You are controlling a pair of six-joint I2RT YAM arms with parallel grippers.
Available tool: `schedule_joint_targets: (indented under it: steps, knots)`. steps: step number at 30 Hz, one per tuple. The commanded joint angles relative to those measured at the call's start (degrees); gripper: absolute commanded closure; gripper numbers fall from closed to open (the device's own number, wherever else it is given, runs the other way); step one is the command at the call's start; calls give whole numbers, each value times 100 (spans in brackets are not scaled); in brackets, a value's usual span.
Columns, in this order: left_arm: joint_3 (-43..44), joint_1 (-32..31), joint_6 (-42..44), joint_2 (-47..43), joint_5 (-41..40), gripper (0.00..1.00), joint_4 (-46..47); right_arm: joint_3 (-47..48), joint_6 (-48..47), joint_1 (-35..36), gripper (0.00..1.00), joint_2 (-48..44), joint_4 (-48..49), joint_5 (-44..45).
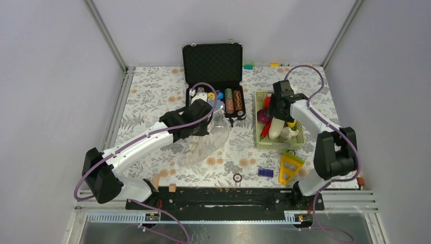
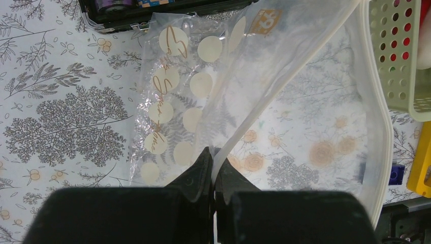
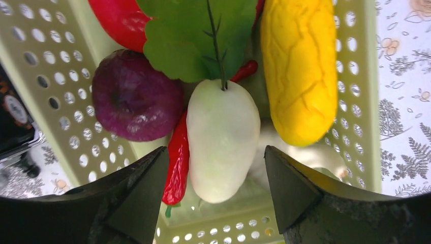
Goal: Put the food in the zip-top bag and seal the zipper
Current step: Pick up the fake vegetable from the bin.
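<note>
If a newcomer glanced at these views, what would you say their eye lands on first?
The right hand, open, straddles a white toy vegetable in the green basket, beside a yellow piece and a purple onion. Left of it, the left hand pinches the clear zip-top bag by its edge, its mouth open.

Nothing can be read with certainty. In the left wrist view the zip-top bag (image 2: 305, 101) carries a small orange patch (image 2: 265, 21) at 12 o'clock with white characters too blurred to make out. Brown cursive script (image 2: 163, 89), illegible, runs down the bag's cream dots (image 2: 210, 49) at 10 o'clock.
</note>
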Motion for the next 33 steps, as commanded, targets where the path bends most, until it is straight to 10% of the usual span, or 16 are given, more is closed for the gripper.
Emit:
schedule_joint_targets:
  steps: [1,21,33]
  knots:
    - [300,20,-57,87,-122,100,67,404,136,-13,25,445,-20,147]
    - [318,21,-47,45,145,100,138,132,641,-226,30,1054,397,230]
    - [380,23,-134,-25,185,100,173,-609,188,-222,71,-537,729,114]
